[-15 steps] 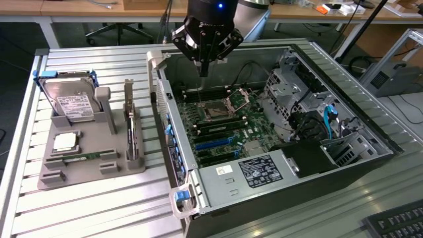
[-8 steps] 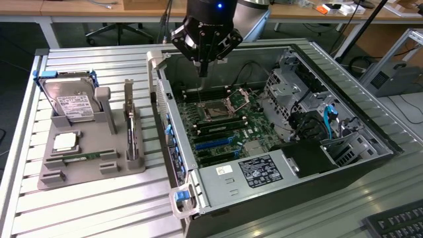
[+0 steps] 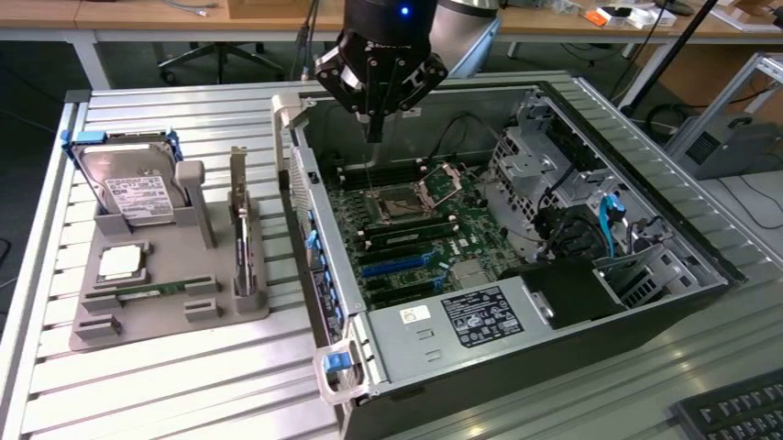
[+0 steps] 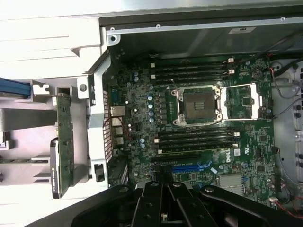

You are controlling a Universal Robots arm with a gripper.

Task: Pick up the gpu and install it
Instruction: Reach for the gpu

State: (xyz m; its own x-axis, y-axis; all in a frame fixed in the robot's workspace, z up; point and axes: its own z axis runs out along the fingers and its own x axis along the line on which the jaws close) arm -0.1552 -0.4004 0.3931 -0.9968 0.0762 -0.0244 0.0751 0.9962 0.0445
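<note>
One corner of a keyboard point(image 3: 734, 412) is seen nearest in the exterior view, at that view's right, lying on the slatted metal surface point(image 3: 183, 385). Just behind it an open computer case point(image 3: 526, 367) is laid on its side, with the power supply point(image 3: 471, 316) at the near end and the motherboard point(image 3: 410, 243) exposed beyond it.

On the exterior view's left of the case, a grey holder point(image 3: 86, 330) is set on the same surface. A memory stick point(image 3: 153, 291) and a processor chip point(image 3: 120, 263) are laid flat in its near half. The graphics card point(image 3: 245, 243) is stood on its long edge in a slot along the side of the holder nearest the case, with its silver bracket turned to the far end. It is touched by nothing but the holder. A hard drive point(image 3: 135, 197) is propped upright at the holder's far end.

In the wrist view the graphics card point(image 4: 63, 142) is seen edge-on, just outside the case wall, and the open processor socket point(image 4: 196, 104) is seen in the middle of the board.

Farther back, the arm point(image 3: 465, 27) is seen reaching down from above over the far end of the case. Its wrist is held vertical, and the fingers point(image 3: 373, 128) are pointed straight down above the far part of the motherboard. The fingers point(image 4: 161, 208) are pressed together, with nothing held between them, and are placed well apart from the graphics card.

Beyond the surface, wooden desks point(image 3: 245, 14) and a chair base point(image 3: 220, 55) are seen.
</note>
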